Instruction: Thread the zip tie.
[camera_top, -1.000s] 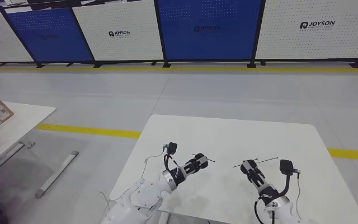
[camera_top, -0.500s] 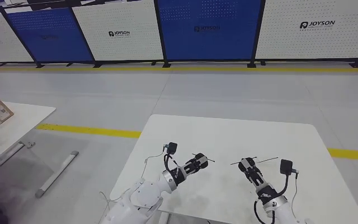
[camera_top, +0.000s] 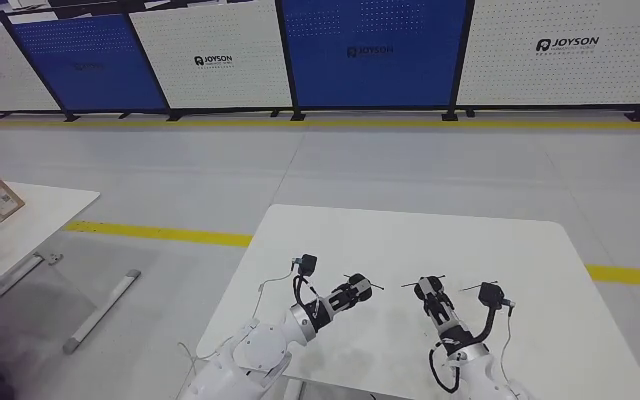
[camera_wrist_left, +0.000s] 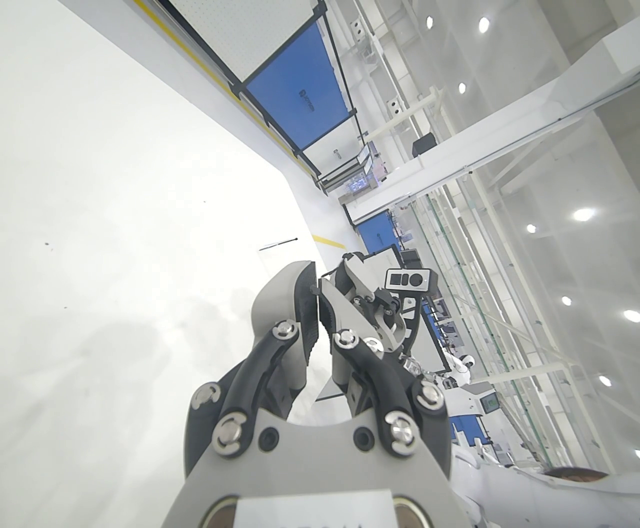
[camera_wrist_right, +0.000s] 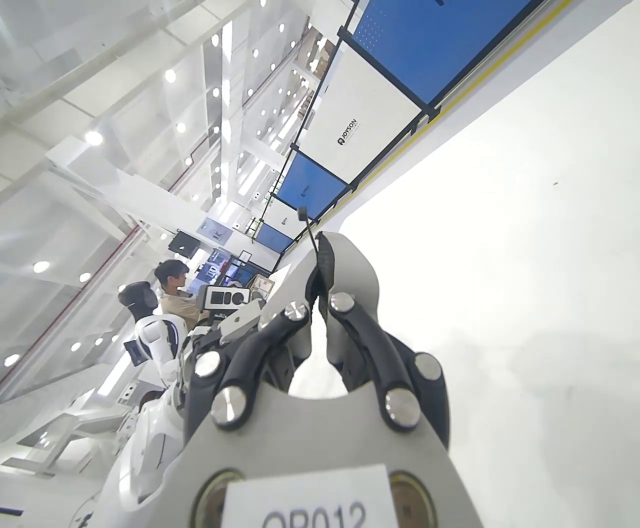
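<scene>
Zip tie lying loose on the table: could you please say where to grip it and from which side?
Grip the loose zip tie mid-strap, coming straight down from above with jaws across its width: it lies flat on the table, thin and straight, so likely no side offers an edge.

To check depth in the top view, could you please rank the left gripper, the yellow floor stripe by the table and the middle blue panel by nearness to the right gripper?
1. Left gripper, beside the right gripper, over the table.
2. Yellow floor stripe, running out past both table sides.
3. Blue panel, at the far wall.
</scene>
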